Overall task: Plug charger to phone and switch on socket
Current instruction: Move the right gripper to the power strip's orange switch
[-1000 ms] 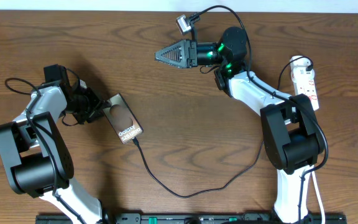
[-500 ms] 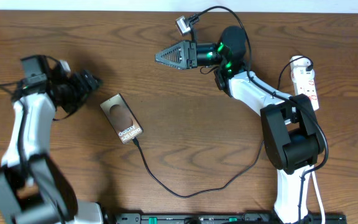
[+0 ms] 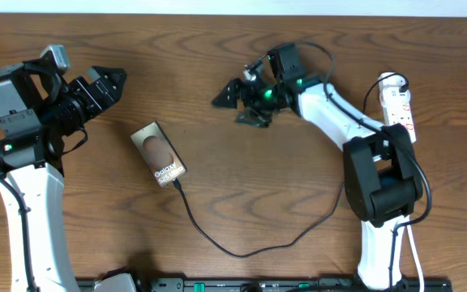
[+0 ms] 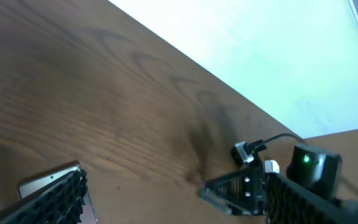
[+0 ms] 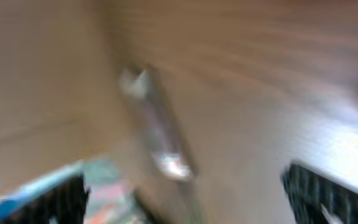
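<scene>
The phone (image 3: 159, 154) lies flat on the wooden table, screen up, and its corner shows at the lower left of the left wrist view (image 4: 45, 179). The charger (image 3: 242, 252) is a thin black cable whose tip meets the phone's lower end. It loops across the table toward the socket. My left gripper (image 3: 106, 86) hangs open above and to the left of the phone, holding nothing. My right gripper (image 3: 237, 105) is open over the table's middle back, empty. The socket (image 3: 400, 104) lies at the far right. The right wrist view is blurred.
A white cord (image 3: 418, 259) runs from the socket down past the right arm's base (image 3: 379, 186). The pale wall meets the table's far edge (image 4: 241, 68). The right gripper (image 4: 235, 190) shows in the left wrist view.
My left gripper has opened, let go of the phone and pulled back up and left. The right gripper has swung from level to tilted down over the table.
</scene>
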### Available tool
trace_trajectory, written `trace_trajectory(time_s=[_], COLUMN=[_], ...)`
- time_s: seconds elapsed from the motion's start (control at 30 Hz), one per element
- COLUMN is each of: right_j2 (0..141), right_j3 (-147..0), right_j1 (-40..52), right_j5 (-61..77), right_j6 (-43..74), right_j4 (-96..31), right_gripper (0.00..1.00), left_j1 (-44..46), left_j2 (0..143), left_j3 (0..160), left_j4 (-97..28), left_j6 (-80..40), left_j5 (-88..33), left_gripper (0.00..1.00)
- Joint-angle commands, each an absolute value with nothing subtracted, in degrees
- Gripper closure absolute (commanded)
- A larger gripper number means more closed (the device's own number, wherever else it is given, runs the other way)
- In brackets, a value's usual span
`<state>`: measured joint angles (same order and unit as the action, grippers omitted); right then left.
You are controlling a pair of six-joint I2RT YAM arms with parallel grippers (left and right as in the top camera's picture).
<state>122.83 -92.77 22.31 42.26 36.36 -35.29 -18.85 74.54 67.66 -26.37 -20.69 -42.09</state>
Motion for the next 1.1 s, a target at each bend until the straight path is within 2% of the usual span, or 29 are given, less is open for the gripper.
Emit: trace_trajectory(time_s=[0.0,0.13,0.3,0.5,0.63,0.7,0.9,1.07], right_j2=[119.13,119.13,119.13,119.22,120.11,120.86,124.75,131.96], right_j3=[-106.24,-118.83,-128.03,-131.79,-131.72,-131.37,-131.02,-131.02], right_j1=[22.11,20.53,12.67,-9.10,-22.63,-27.31,-30.55,-29.15], right_j5=[10.22,-6.22,-10.22,10.79,31.18,35.55,35.51,35.59], right_j6=[24.97,23.53,23.03,18.02,6.46,-0.99,-17.17,-20.88], right_j4=[-50.59,-62.70,-64.55,-67.61,-71.35,-73.95,-80.49,-82.11], right_gripper=[0.01,0.01,0.01,0.01,0.01,0.01,0.01,0.01], left_j1=[-18.90,-18.90,-18.90,-18.90,-18.90,-18.90,-18.90,-18.90], left_j2=[74.48,74.65,74.89,74.91,74.91,74.91,74.91,74.91], left_j3=[68.27,68.27,68.25,68.20,68.20,68.20,68.20,68.18], left_j4=[-26.26,-26.33,-27.42,-28.64,-28.64,-28.62,-28.86,-29.69], left_j6=[-19.73,-19.66,-18.79,-17.56,-17.56,-17.56,-17.58,-17.58], left_j5=[-42.87,-42.87,-42.87,-42.85,-42.85,-42.83,-42.85,-42.85], left_gripper=[0.11,0.11,0.11,0.11,0.11,0.11,0.11,0.11])
